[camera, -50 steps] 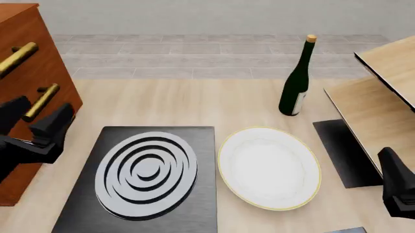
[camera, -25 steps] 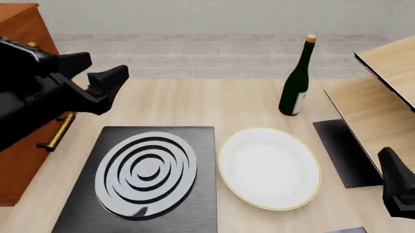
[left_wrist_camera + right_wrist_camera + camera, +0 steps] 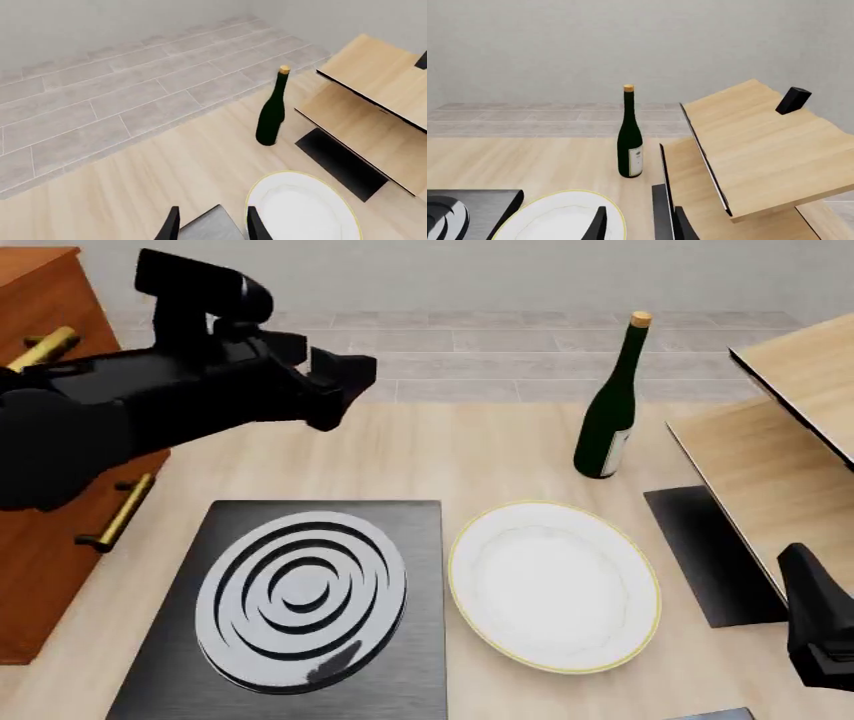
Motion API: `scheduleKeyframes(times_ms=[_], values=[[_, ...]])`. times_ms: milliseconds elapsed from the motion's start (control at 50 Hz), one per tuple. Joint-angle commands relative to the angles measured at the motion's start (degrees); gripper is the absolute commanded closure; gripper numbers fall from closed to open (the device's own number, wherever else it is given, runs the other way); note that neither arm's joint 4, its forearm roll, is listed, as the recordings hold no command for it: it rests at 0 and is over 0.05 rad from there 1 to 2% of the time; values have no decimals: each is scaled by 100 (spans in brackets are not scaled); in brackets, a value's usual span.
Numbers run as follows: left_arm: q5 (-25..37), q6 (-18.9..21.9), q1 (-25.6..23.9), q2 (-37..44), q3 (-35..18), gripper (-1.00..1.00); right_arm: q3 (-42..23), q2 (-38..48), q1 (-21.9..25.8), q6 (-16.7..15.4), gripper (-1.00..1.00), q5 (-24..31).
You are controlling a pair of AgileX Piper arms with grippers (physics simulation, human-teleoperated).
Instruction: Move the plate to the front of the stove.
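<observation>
The plate (image 3: 554,585), round and white with a thin gold rim, lies flat on the table just right of the stove (image 3: 300,610), a dark square slab with silver burner rings. My left gripper (image 3: 350,392) hovers open and empty above the table behind the stove's far edge, well left of the plate. In the left wrist view the left gripper (image 3: 212,211) frames a stove corner (image 3: 208,227), with the plate (image 3: 303,210) beside it. My right gripper (image 3: 817,625) sits low at the right edge. Its wrist view shows the right gripper (image 3: 640,210) open, the plate (image 3: 560,220) ahead.
A dark green bottle (image 3: 611,400) stands upright behind the plate. A plain dark slab (image 3: 707,550) lies right of the plate, partly under a wooden shelf unit (image 3: 787,440). A small black block (image 3: 792,100) rests on its top. A wooden cabinet (image 3: 54,440) with brass handles stands left.
My left arm has swung up and to the right, from beside the cabinet to above the table behind the stove. The right arm and the plate have stayed still.
</observation>
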Motion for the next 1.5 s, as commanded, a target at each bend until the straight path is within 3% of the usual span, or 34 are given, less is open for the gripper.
scheduleKeyframes(times_ms=[20, 340, 620, 700, 1040, 1500], values=[[292, -379, -302, 786, -617, -100, 0, 0, 0, 1, -100, 0], [725, -385, -276, 2103, -1755, -100, 0, 1, 0, 1, -100, 0], [1013, -694, -207, 3227, -2583, -100, 0, 0, 1, 2, -100, 0], [1012, -849, -415, 3410, -2561, -100, 0, 1, 1, 2, -100, 0], [1048, -863, -658, 4114, -2970, -100, 0, 1, -1, 0, -100, 0], [1310, -741, -633, 5051, -3689, -100, 0, 0, 0, -1, -100, 0]])
